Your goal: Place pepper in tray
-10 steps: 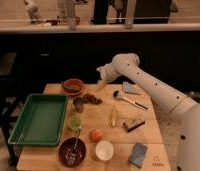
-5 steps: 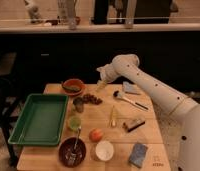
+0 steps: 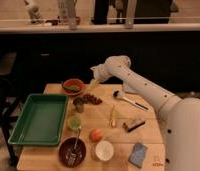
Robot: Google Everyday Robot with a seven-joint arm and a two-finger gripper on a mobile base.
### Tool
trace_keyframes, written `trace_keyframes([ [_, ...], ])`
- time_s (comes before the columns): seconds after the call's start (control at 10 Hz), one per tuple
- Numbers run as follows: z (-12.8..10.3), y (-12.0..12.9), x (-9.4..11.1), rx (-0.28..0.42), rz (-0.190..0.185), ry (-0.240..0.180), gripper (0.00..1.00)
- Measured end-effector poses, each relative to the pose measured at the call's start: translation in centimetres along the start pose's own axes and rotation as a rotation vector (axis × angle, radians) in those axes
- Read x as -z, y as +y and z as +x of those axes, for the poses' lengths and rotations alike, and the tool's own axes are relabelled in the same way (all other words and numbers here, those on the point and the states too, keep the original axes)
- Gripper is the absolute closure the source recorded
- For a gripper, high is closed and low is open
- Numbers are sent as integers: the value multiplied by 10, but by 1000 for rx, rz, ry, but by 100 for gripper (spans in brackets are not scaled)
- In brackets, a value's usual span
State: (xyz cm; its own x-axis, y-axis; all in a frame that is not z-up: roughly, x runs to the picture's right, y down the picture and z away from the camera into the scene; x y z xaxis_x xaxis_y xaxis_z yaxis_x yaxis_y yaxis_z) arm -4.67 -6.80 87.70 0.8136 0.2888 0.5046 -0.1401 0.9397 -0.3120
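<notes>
The dark green pepper [image 3: 71,88] lies in the small orange bowl [image 3: 73,83] at the back of the wooden table. The large green tray [image 3: 24,119] sits at the table's left side, with nothing in it. My gripper [image 3: 91,87] hangs from the white arm just right of the orange bowl, well above the table and pointing down-left toward the bowl. It is apart from the pepper and holds nothing that I can see.
In front of the gripper lie a dark cluster of food [image 3: 92,99] and a small dark cup [image 3: 79,105]. Further forward are a pale green cup [image 3: 74,122], an orange-red fruit [image 3: 96,134], a white bowl [image 3: 104,150], a brown plate [image 3: 72,150], a brush [image 3: 133,124], a spoon [image 3: 128,99] and a blue sponge [image 3: 138,154].
The gripper has moved slightly down and left toward the orange bowl. Nothing on the table has moved.
</notes>
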Motion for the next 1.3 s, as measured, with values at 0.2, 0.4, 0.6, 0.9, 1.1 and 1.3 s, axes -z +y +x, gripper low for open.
trace_keyframes([
  [0.2,-4,-3,-11,6,-10,-17,20],
  [0.4,-12,-3,-29,16,-30,-40,20],
  [0.6,-16,-3,-41,24,-49,-59,20],
  [0.9,-24,-2,-58,40,-84,-89,20],
  [1.1,-27,-2,-67,48,-103,-103,20],
  [1.3,-28,-1,-74,49,-118,-113,20],
])
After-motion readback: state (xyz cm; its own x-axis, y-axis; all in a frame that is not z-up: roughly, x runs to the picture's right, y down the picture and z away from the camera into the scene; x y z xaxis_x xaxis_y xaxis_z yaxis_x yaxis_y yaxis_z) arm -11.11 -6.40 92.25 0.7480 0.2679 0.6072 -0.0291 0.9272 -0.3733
